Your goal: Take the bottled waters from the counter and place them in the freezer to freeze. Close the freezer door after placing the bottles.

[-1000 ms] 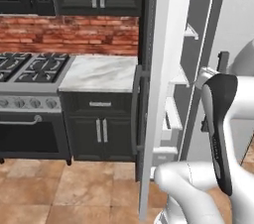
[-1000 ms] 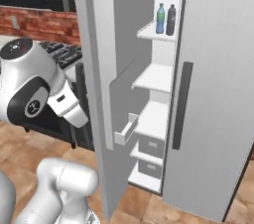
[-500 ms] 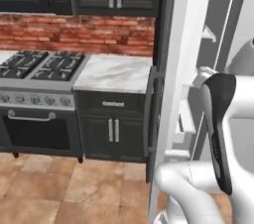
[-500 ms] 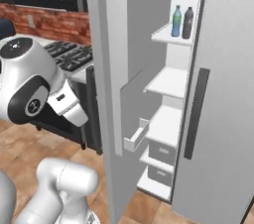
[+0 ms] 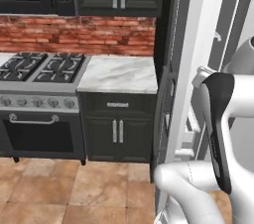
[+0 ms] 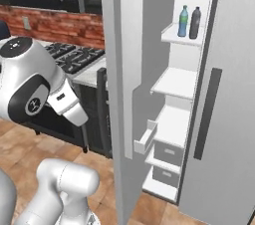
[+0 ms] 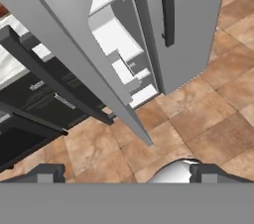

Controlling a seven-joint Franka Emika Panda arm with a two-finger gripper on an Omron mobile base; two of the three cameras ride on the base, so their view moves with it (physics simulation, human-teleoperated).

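Both bottled waters stand side by side on the freezer's (image 6: 175, 83) top white shelf: the blue one with a green cap (image 6: 183, 21) and the dark one (image 6: 195, 22). The freezer door (image 6: 122, 69) hangs wide open, its dark bar handle (image 5: 161, 114) facing the counter (image 5: 119, 74), which lies bare. In the hand view my gripper (image 7: 127, 173) is open and holds nothing, its fingertips (image 7: 47, 172) spread wide. It looks down on the freezer door (image 7: 74, 34), the white shelves (image 7: 114, 34) and the tiled floor, some way off from the door.
A black gas stove (image 5: 39, 69) sits left of the counter, with black cabinets (image 5: 116, 134) below and above. The wider grey fridge door (image 6: 224, 119) is shut, its dark handle (image 6: 206, 114) vertical. Brown floor tiles (image 7: 198, 114) spread before the fridge.
The whole picture slides to the right in both base views, so the camera has moved. The bottles stay on the shelf, the door stays open, and the gripper remains open.
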